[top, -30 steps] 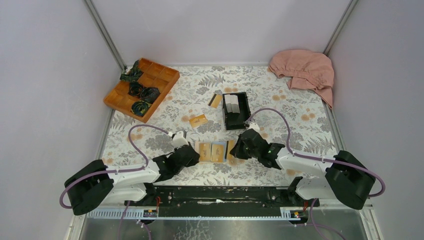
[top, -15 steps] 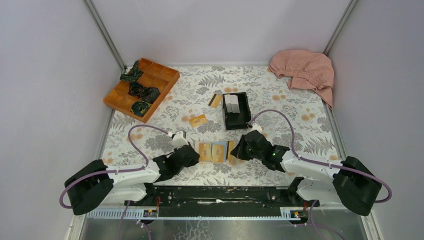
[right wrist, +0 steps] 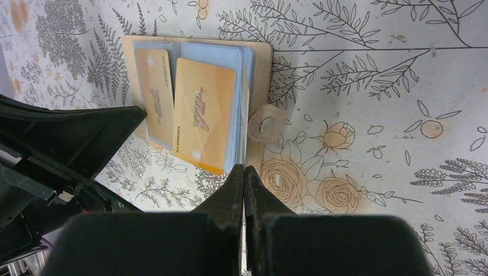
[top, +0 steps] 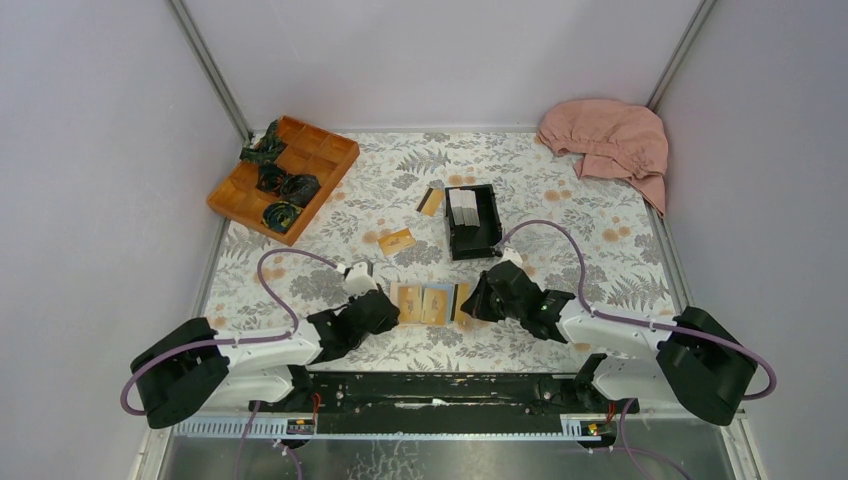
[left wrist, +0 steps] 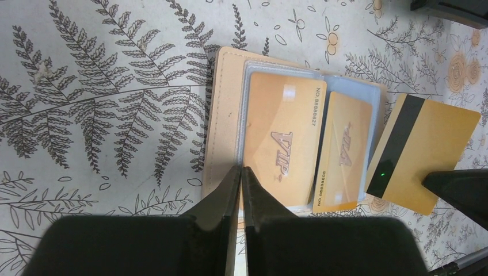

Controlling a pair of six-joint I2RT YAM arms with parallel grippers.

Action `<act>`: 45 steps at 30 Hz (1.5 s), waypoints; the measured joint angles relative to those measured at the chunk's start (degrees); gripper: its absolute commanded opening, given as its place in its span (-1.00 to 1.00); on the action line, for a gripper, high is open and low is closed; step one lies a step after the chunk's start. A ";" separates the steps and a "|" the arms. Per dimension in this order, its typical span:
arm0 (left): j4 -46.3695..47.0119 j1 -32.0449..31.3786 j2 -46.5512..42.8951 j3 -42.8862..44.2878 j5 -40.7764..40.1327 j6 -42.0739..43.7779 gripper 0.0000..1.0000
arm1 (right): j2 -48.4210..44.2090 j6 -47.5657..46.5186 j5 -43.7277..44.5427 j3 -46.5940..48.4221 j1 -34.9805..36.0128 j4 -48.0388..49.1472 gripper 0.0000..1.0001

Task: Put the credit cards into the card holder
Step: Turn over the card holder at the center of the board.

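Note:
The card holder (top: 425, 303) lies open on the floral cloth between my grippers, and also shows in the left wrist view (left wrist: 227, 115) and the right wrist view (right wrist: 259, 69). Two orange-gold credit cards (left wrist: 282, 132) (left wrist: 344, 152) sit in its clear sleeves. My left gripper (top: 388, 305) (left wrist: 240, 169) is shut, its tips at the holder's near left edge. My right gripper (top: 470, 300) (right wrist: 243, 168) is shut on a black-banded card (left wrist: 426, 152), held on edge at the holder's right side and hidden in the right wrist view. Two more cards (top: 397, 241) (top: 431, 202) lie loose farther back.
A black open-topped box (top: 470, 222) holding white cards stands just behind the holder. An orange compartment tray (top: 283, 178) with dark bundles is at the back left. A pink cloth (top: 610, 140) lies at the back right. The holder's snap tab (right wrist: 266, 122) sticks out toward my right gripper.
The right arm's rear links have shifted a little, and its gripper with the card stays at the holder's right edge. The left arm has not moved.

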 measured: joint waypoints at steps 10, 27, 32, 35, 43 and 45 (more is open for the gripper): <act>0.02 -0.04 0.55 0.28 -0.24 -0.02 -0.81 | 0.92 0.02 -0.90 0.00 -0.02 1.38 -1.00; 0.70 -0.22 2.36 1.09 -0.96 -0.33 -0.82 | -1.22 0.00 -0.85 0.00 -0.02 0.79 -1.00; 0.70 -0.37 2.43 1.11 -1.20 -0.37 -0.82 | -1.22 0.02 -0.85 0.00 -0.02 0.90 -1.00; 0.70 -0.37 2.45 1.11 -1.22 -0.42 -0.83 | -1.22 0.04 -0.85 0.00 -0.02 0.90 -1.00; 0.74 -0.68 2.62 1.14 -1.64 -0.44 -0.83 | -0.20 0.42 -0.87 -0.13 -0.02 1.79 -1.00; 0.74 -0.72 2.67 1.14 -1.70 -0.44 -0.83 | 0.48 0.68 -0.90 -0.46 -0.02 2.58 -1.00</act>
